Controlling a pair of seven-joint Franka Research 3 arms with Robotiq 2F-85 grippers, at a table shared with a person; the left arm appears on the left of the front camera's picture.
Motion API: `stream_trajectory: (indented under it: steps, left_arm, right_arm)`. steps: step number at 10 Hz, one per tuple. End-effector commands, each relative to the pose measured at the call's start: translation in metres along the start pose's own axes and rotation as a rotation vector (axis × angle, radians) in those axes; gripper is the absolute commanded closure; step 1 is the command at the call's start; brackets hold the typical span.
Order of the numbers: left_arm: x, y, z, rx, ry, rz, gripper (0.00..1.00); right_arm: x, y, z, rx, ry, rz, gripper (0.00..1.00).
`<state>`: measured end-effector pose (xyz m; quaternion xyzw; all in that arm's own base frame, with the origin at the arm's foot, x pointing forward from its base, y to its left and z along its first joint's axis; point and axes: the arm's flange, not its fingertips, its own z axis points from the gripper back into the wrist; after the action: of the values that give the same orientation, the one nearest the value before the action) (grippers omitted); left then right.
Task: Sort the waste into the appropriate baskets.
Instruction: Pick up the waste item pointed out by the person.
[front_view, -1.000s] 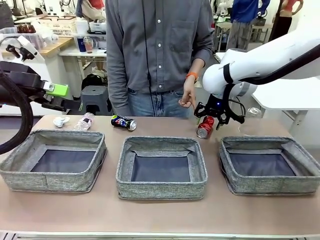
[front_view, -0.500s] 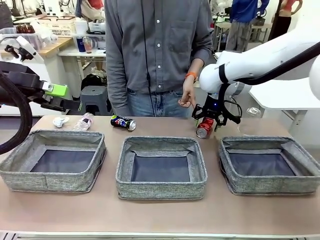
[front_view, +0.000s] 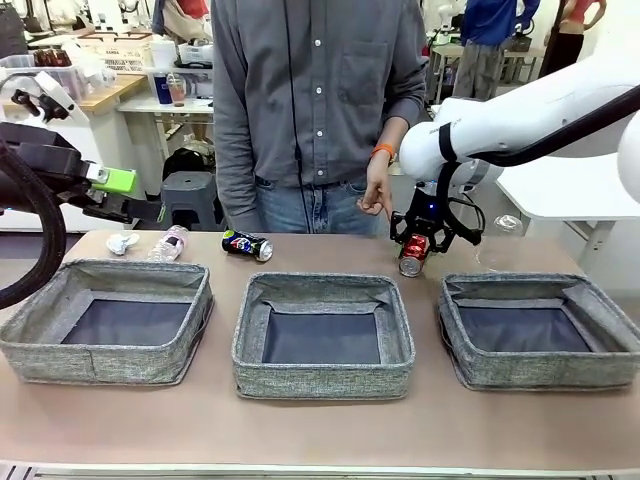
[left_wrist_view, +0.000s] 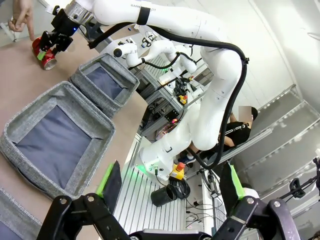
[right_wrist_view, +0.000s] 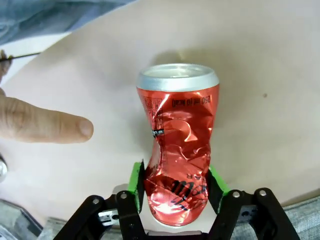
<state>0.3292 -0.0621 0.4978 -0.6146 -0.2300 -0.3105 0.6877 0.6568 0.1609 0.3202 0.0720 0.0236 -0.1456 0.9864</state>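
- Three grey woven baskets sit in a row along the near side of the table: left basket, middle basket and right basket. All three show bare dark floors.
- Red can: it is at about 1 o'clock from the middle basket, on the far strip of table between the middle and right baskets. It is tilted, with its silver end toward the camera. I cannot tell whether it rests on the table or is clear of it.
- Right gripper: it is closed on the red can, with one green pad pressed to each side of the body. The can's wall is dented and crumpled above the pads in the right wrist view.
- Person's hand: it hangs at about 11 o'clock from the red can. In the right wrist view one finger points in at 9 o'clock, near the can but apart from it.
- Left gripper: its fingers are spread wide with nothing between them. It hovers above the table's far left corner, at about 11 o'clock from the left basket.
- Dark can: it lies on its side at 11 o'clock from the middle basket.
- Clear bottle and white paper ball: both lie near 12 o'clock from the left basket, the ball to the bottle's left.
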Motion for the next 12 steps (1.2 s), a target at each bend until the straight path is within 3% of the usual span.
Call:
stream_trajectory:
  steps: [1,7,9,12]
  left_arm:
    - [0.000,0.000,-0.002,-0.015,-0.016,-0.020,0.00]
    - [0.000,0.000,-0.002,-0.015,-0.016,-0.020,0.00]
    - [0.000,0.000,-0.002,-0.015,-0.016,-0.020,0.00]
    - [0.000,0.000,-0.002,-0.015,-0.016,-0.020,0.00]
  right_arm:
    - [0.006,0.004,0.000,-0.025,-0.008,-0.029,1.00]
    - [0.005,0.002,0.000,-0.039,-0.029,-0.018,0.97]
    - [-0.013,-0.006,0.041,-0.062,-0.049,0.020,0.97]
    - [-0.089,-0.010,0.124,-0.156,0.034,0.091,0.97]
